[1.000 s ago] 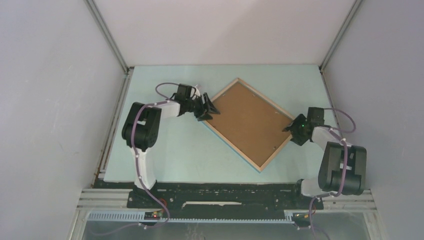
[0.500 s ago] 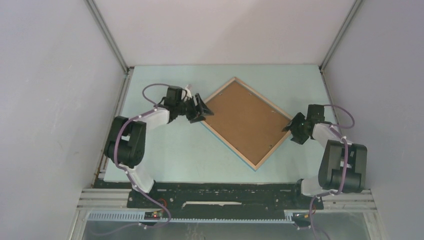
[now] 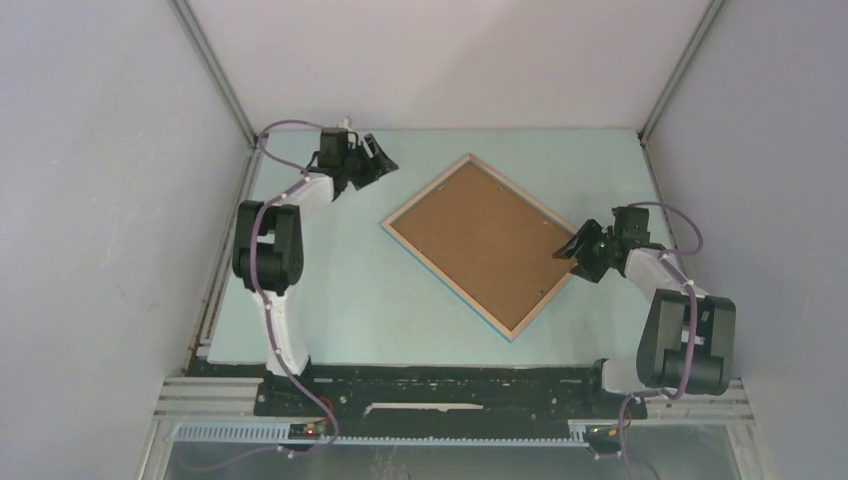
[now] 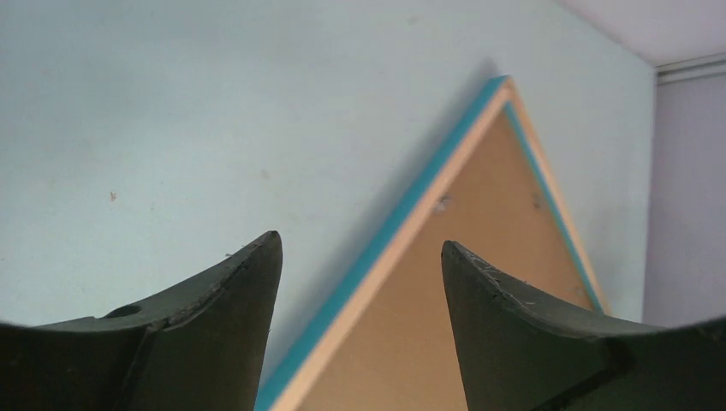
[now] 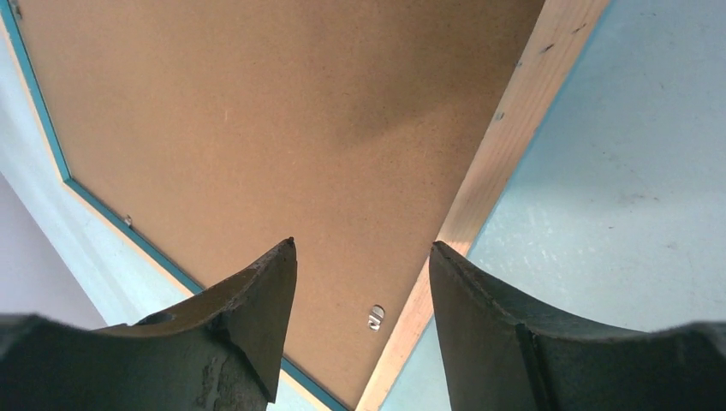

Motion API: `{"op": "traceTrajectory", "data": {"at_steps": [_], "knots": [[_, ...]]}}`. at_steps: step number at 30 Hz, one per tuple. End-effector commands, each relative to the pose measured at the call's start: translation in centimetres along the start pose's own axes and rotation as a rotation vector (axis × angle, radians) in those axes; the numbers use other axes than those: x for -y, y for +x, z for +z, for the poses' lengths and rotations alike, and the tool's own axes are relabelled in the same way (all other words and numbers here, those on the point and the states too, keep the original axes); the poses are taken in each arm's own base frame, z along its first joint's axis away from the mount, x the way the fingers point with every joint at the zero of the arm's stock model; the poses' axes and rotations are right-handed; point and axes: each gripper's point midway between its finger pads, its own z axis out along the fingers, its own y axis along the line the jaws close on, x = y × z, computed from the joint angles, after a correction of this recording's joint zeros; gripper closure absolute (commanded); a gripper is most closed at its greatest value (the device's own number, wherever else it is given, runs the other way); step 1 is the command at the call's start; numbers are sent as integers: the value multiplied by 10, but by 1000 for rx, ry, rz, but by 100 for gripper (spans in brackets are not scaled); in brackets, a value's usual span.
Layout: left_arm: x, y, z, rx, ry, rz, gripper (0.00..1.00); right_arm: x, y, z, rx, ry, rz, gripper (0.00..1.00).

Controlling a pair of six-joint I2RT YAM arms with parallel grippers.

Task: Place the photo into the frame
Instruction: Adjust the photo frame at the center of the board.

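Left gripper point(image 3: 377, 159) now withdrawn far-left of frame point(image 3: 452, 279), claw released, empty. Right gripper point(image 3: 572, 250) released over frame's right corner. Frame face-down, photo unseen. Risk: descending finger pushes frame askew.

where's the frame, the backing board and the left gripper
frame point(image 3: 450, 278), top view, on its near-left wooden rail
backing board point(image 3: 482, 243), top view, middle of the brown panel
left gripper point(image 4: 360, 242), left wrist view, midway between its fingertips

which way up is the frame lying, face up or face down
Face down. The frame lies flat on the table, light wood back and brown backing board upward, turquoise edge underneath.
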Motion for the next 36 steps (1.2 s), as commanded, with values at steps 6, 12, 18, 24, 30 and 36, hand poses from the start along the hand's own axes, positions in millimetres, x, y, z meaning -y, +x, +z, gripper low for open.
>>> {"op": "traceTrajectory", "data": {"at_steps": [6,12,18,24,30,36], "knots": [[-12,31,48,-66,64,-116,32,-7,-14,8,-10,-42,-37,34],[-8,58,46,-123,114,-154,31,5,-19,5,26,30,-13,34],[2,78,30,-165,162,-187,31,32,-29,-4,81,150,22,30],[-4,112,6,-226,167,-287,30,32,-25,10,46,123,23,30],[-5,139,-19,-252,171,-354,29,5,-19,20,8,23,-39,31],[18,170,-51,-286,228,-397,29,-5,-14,26,-23,-2,-68,31]]}}
